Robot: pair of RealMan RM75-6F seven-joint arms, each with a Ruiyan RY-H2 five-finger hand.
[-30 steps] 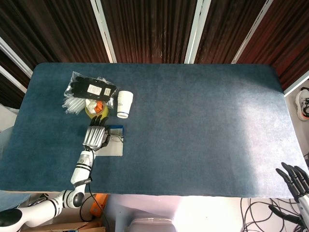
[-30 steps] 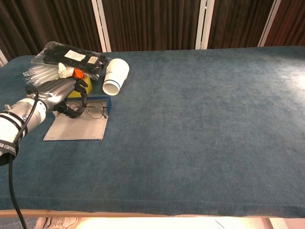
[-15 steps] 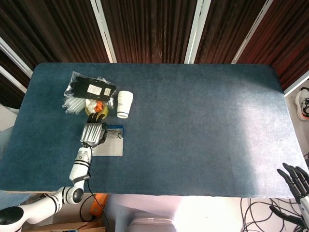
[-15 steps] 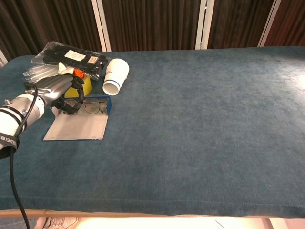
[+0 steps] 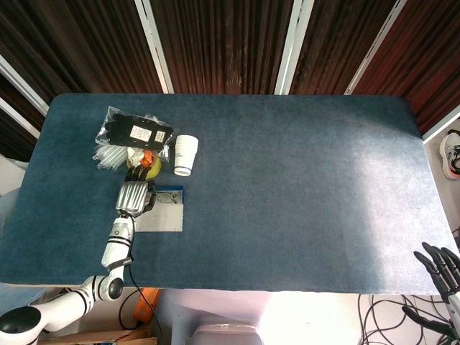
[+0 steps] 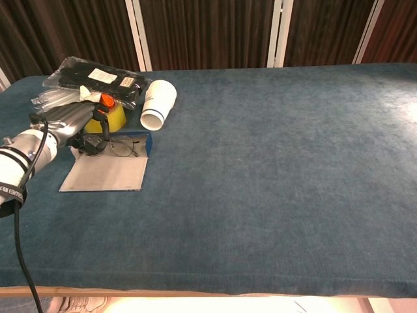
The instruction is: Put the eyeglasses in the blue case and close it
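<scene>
The blue case (image 6: 107, 173) lies open and flat on the table's left side, showing its grey lining and a blue far edge; in the head view the case (image 5: 164, 217) sits below the cup. Thin-rimmed eyeglasses (image 6: 122, 147) rest at the case's far end. My left hand (image 6: 70, 126) is at their left side, fingers curled around one temple, and shows in the head view as my left hand (image 5: 132, 197) over the case's far left corner. My right hand (image 5: 440, 268) hangs off the table's near right corner, fingers spread, holding nothing.
A white paper cup (image 6: 158, 104) lies on its side just behind the case. A roll of yellow tape with an orange thing on it lies right by my left hand. A plastic bag with black gloves (image 6: 98, 79) lies at the far left.
My left hand has drawn back to the left and slightly away, and the eyeglasses have shifted a little left with it. The right hand stayed where it was.
</scene>
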